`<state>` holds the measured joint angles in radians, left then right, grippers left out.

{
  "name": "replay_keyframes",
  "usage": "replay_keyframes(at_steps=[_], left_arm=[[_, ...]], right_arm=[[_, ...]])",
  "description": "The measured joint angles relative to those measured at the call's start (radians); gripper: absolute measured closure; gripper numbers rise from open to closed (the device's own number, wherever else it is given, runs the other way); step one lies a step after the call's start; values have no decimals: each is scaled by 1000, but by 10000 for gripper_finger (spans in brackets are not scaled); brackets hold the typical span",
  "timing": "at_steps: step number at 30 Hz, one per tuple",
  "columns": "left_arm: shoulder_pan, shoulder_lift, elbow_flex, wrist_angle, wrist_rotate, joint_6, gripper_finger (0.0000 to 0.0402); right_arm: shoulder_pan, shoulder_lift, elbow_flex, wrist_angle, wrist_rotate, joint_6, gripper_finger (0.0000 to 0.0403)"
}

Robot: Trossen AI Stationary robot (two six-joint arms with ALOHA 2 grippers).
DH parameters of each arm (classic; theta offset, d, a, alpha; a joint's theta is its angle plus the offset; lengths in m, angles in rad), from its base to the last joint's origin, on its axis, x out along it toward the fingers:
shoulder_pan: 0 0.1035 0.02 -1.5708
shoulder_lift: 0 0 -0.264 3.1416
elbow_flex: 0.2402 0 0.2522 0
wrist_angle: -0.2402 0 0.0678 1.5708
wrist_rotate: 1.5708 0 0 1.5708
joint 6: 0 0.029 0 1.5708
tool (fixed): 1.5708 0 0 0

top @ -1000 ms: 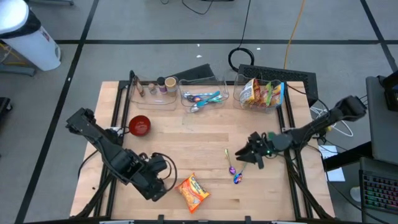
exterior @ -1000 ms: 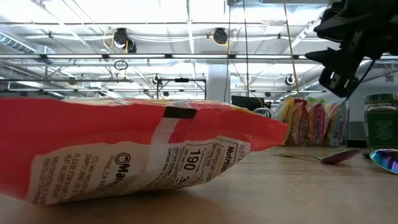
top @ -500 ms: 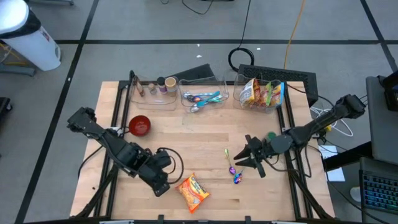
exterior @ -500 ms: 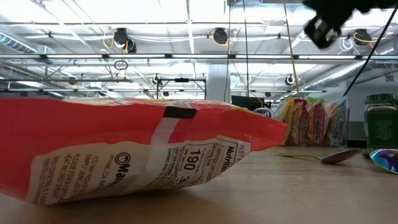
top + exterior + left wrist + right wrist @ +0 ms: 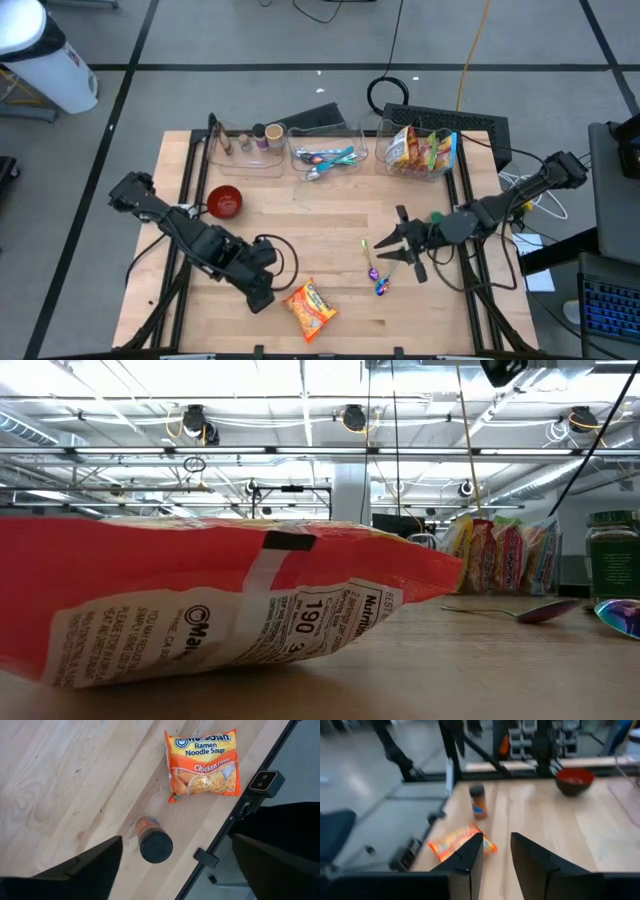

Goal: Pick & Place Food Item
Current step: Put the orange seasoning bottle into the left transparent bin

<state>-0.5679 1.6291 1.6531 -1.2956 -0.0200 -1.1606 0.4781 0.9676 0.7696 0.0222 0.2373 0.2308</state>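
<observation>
An orange ramen noodle packet (image 5: 310, 308) lies flat near the table's near edge; it fills the low view (image 5: 200, 600). A dark-lidded spice jar (image 5: 155, 840) stands upright on the table beside it. My left gripper (image 5: 175, 845) hangs above the jar, pointing down, fingers spread wide and clear of it; in the high view the gripper (image 5: 262, 295) hides the jar. My right gripper (image 5: 385, 248) is raised at mid right above two shiny spoons (image 5: 375, 272), pointing nearly level toward the left. A narrow gap shows between its fingers (image 5: 496, 840), with nothing in it.
Three clear bins line the far edge: one with small jars (image 5: 245, 145), one with cutlery (image 5: 325, 158), one with snack packets (image 5: 420, 150). A red bowl (image 5: 225, 202) sits at the left. A small camera mount (image 5: 265, 782) is fixed at the near edge.
My right gripper has risen from just above the spoons and rolled about its own axis; in the low view it has climbed almost out of the top of the picture. My left gripper has barely moved.
</observation>
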Motion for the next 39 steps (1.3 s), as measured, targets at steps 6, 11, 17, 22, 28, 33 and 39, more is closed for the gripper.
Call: replay_keyframes(at_steps=[6, 11, 17, 22, 28, 33, 39], left_arm=[[-18, 0, 0, 22, -56, -21, 19], [-37, 7, 0, 4, -75, -39, 16], [-60, 49, -2, 5, -86, -92, 4], [-75, 118, -2, -48, -67, -133, 2], [-82, 177, -2, -121, -26, -215, 6], [-85, 187, -2, -95, 28, -202, 6], [-94, 187, -3, -55, 17, -249, 7]], right_arm=[[16, 6, 1, -143, 51, 38, 324], [17, 34, 1, -192, 53, 99, 333], [17, 76, 1, -191, 49, 124, 339], [20, 99, 1, -174, 47, 148, 340], [21, 106, 1, -162, 46, 155, 340], [21, 106, 1, -163, 46, 177, 340], [21, 106, 1, -164, 46, 181, 340]])
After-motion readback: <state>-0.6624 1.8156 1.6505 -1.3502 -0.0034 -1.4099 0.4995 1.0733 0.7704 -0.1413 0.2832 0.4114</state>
